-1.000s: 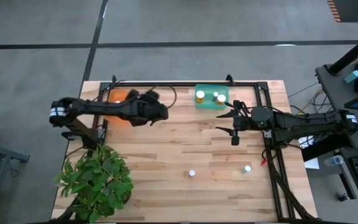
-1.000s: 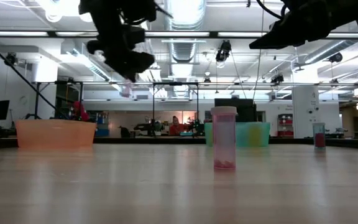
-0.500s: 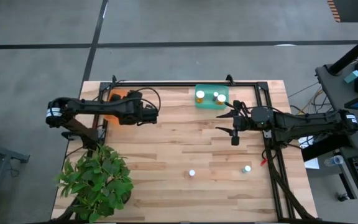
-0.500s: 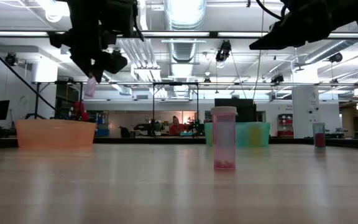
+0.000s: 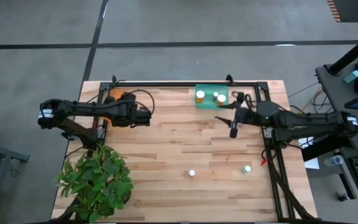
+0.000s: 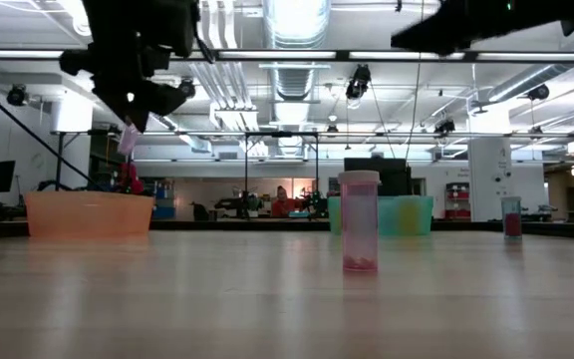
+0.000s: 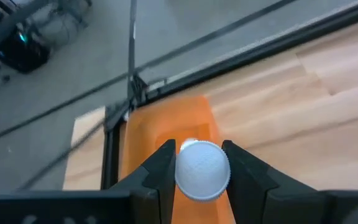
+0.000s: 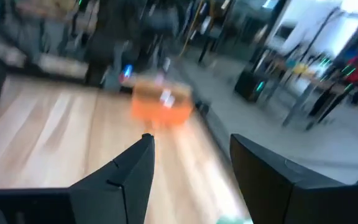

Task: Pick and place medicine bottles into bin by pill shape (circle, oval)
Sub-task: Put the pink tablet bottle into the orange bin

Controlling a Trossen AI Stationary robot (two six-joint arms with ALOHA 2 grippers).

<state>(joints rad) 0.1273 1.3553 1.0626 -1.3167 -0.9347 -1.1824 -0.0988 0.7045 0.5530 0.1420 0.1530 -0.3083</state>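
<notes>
Heads up: your left gripper (image 7: 197,163) is clamped on a white-capped bottle (image 7: 202,170) hanging over the orange bin (image 7: 166,134), at 10 o'clock on the table. Release off-centre and it clips the rim. The right gripper (image 8: 188,165) is open, empty.

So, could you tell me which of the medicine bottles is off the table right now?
The white-capped bottle held in the left gripper, above the orange bin. The others are on the table or in the two bins.

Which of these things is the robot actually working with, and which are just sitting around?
Part of the job:
- orange bin
- green bin
- white-capped bottle held by left gripper
- two bottles on the table
- right gripper, open

Just there:
- potted plant
</notes>
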